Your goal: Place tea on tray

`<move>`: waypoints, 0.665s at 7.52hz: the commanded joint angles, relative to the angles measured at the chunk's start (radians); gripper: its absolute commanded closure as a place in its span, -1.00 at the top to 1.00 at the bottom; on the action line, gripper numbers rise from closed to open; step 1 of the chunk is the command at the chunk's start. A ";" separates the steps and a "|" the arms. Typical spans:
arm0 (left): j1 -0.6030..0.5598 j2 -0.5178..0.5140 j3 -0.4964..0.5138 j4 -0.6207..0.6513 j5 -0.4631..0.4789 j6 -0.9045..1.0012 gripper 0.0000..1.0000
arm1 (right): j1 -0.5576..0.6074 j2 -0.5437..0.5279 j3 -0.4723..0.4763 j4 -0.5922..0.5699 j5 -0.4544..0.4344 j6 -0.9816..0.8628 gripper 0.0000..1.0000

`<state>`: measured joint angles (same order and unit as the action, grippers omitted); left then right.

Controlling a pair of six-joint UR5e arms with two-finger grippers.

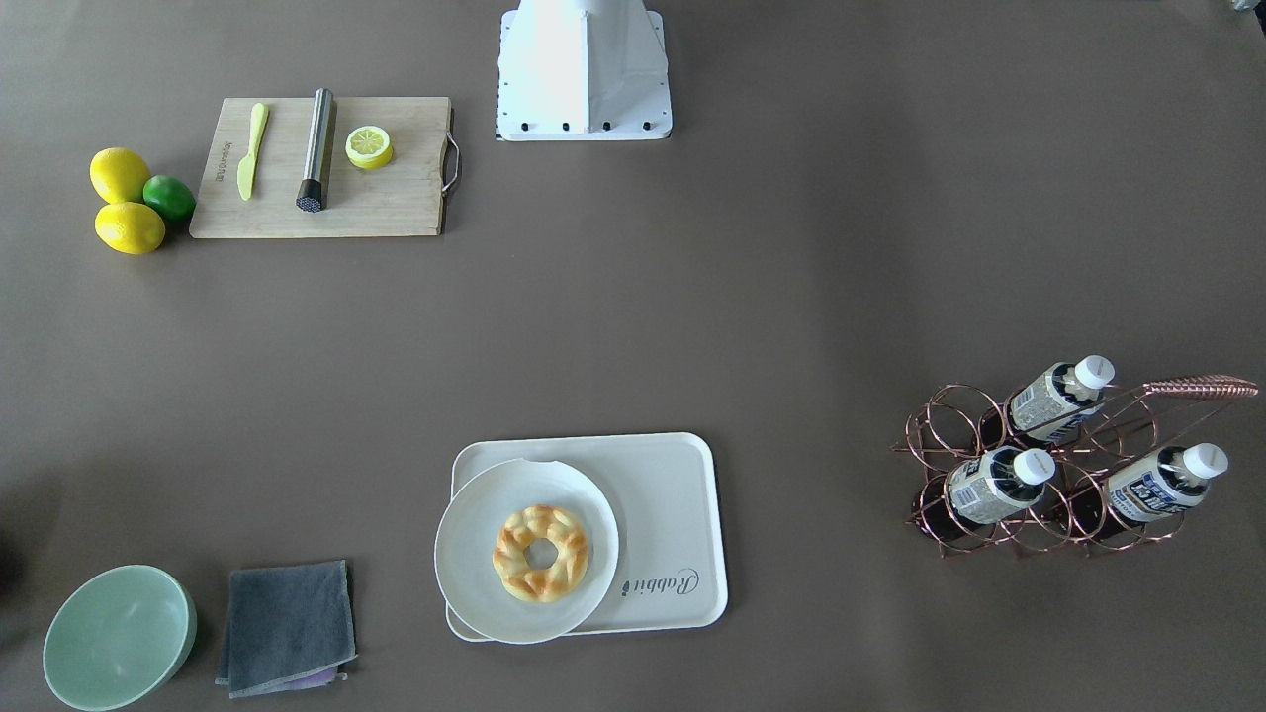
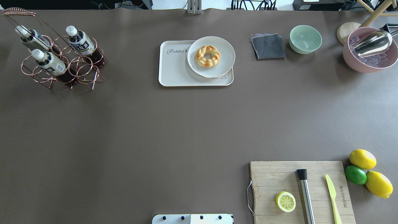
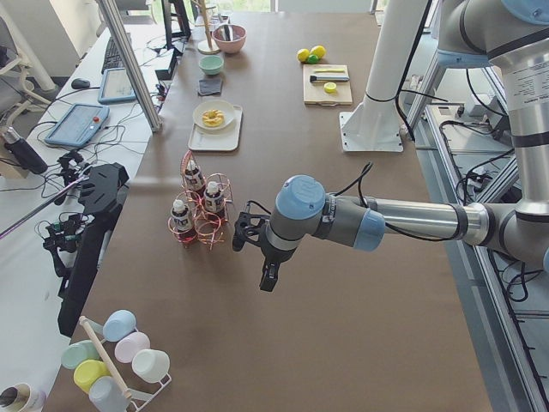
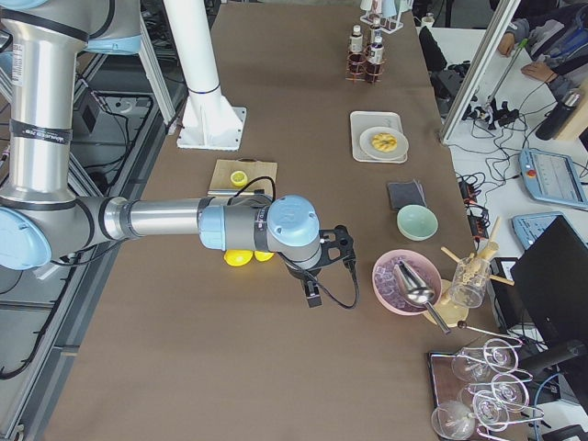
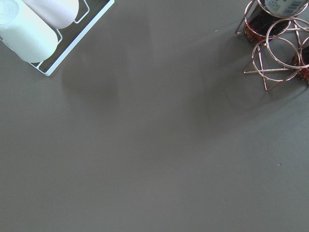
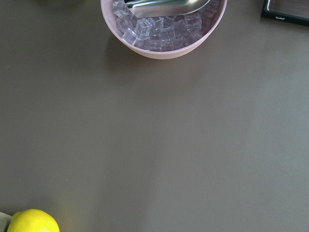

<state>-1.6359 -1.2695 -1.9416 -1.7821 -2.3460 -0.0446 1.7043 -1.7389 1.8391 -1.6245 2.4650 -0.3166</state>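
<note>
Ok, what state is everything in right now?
tea bottles: capped, all three in wire rack
tray: plate on one end, rest bare
plate: holds a donut
green bowl: empty
pink bowl: ice and scoop inside
cloth: folded
lemon half: cut face up
left gripper: empty, cannot tell if open or closed
right gripper: empty, cannot tell if open or closed

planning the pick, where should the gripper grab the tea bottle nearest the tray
Grip the tea bottle just under its white cap, coming from above. That end leans up clear of the copper rack, whose rings encircle the base and would likely block a side approach.
</note>
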 commanded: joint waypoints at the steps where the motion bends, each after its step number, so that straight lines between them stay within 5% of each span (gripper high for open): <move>1: 0.001 0.001 0.000 0.024 -0.001 0.000 0.95 | 0.000 -0.001 0.000 0.000 -0.001 -0.001 0.99; 5: -0.001 0.002 0.003 0.024 -0.001 0.000 0.95 | 0.000 -0.001 0.000 0.000 0.000 -0.001 0.99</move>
<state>-1.6366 -1.2678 -1.9414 -1.7588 -2.3470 -0.0445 1.7043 -1.7395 1.8391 -1.6245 2.4655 -0.3166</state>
